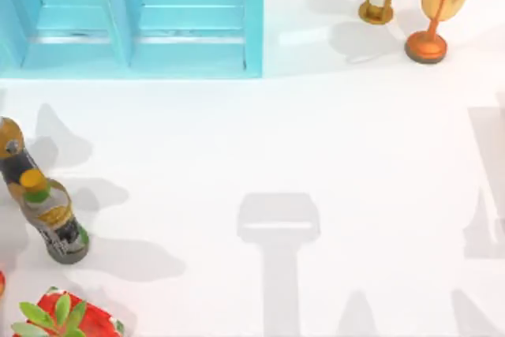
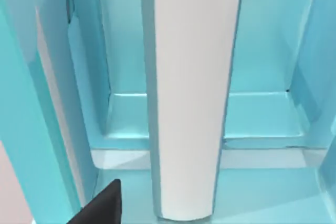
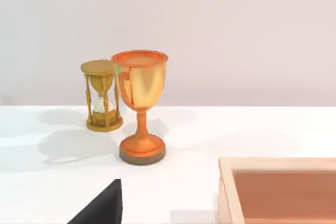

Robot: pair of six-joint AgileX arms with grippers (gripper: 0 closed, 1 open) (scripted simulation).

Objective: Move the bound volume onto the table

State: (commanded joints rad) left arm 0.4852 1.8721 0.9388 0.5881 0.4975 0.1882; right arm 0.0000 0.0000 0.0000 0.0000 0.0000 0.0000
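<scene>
Our left gripper shows just one dark fingertip at the mouth of the turquoise shelf unit, so we cannot tell how its fingers stand, and right ahead of it the bound volume stands upright in a compartment, white page edges facing us between pale-blue covers. We judge this the approach before the grasp: next we must straddle the volume, pinch it, then draw it out onto the table. Our right arm idles near the goblet and hourglass.

No text, label or number can be read anywhere.
</scene>
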